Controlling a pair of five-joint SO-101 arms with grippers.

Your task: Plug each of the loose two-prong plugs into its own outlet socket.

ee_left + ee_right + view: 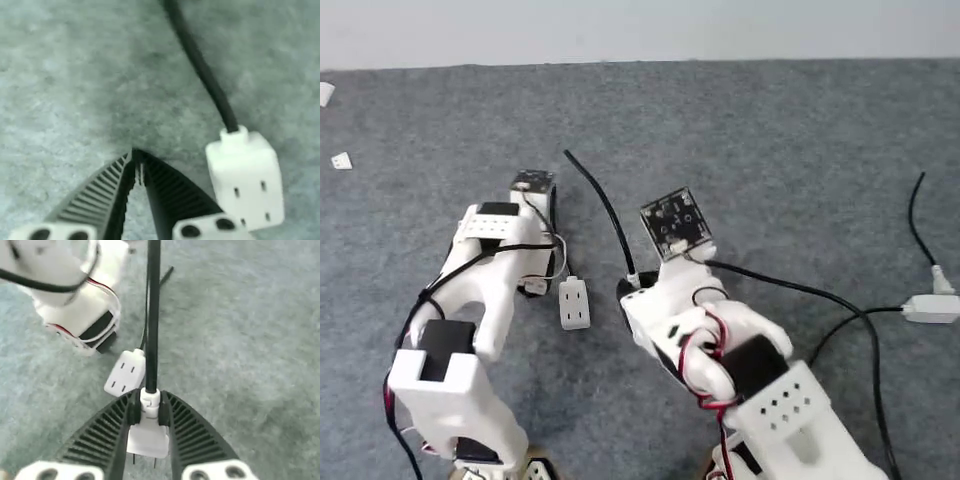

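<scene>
My right gripper is clamped on one two-prong plug, prongs bare. One outlet socket lies at its 9 o'clock in the high view, four slots showing. My left gripper is pinched together on nothing. Another white cord end lies at 3 o'clock.

The table is covered with a grey cloth that looks like felt. A white outlet block lies flat on it, just beside the jaws of the left gripper. Its black cord runs away from the jaws over the cloth. The same block lies just past the jaw tips of the right gripper. From the plug between those jaws a second black cord goes out and hangs in the air above the cloth. Well apart from both pairs of jaws lie a white socket piece with black cords and two small white scraps.
</scene>
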